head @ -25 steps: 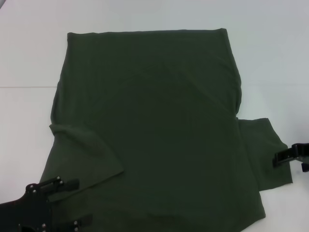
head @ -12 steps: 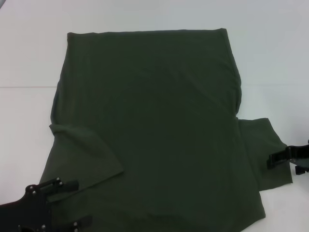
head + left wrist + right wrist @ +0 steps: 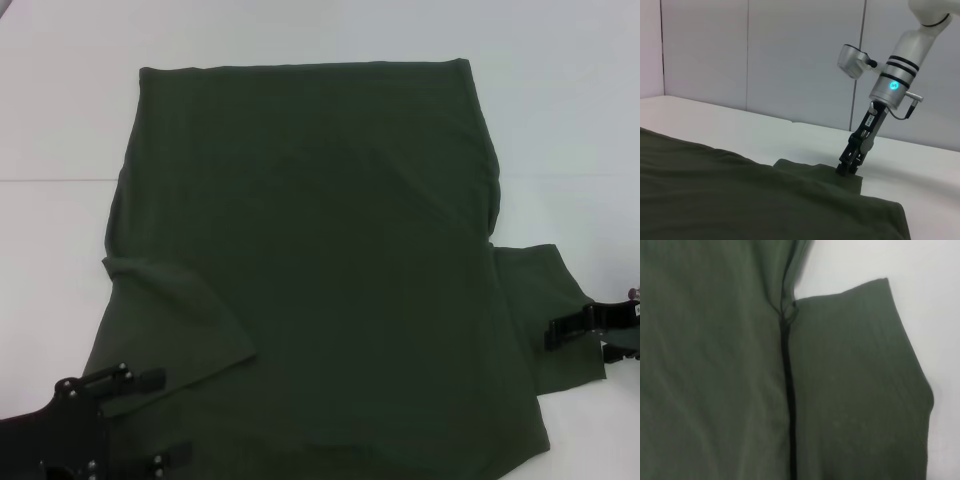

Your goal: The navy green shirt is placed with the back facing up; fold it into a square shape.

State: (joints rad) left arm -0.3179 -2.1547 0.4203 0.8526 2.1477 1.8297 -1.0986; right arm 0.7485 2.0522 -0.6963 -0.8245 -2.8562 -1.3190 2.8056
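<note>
On the white worktop [image 3: 560, 120] the navy green soft-fabric shirt [image 3: 320, 260] lies spread, 1 sleeve folded in, the rest unfolded, with the left gripper [image 3: 150, 420] open-jawed at its near-left corner and the right gripper [image 3: 552, 336], jaws open, on the other sleeve.

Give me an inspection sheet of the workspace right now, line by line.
Surface: white table, bare around the cloth.
Job's things: navy green shirt spread flat, plain side up; one sleeve folded inward on the robot's left, the other sticking out right.
Clutter: nothing seen.
Grippers: left gripper open over the shirt's near left corner; right gripper at the right sleeve's edge.
Cables: a short one on the right arm's wrist.
Surroundings: pale wall panels.
</note>
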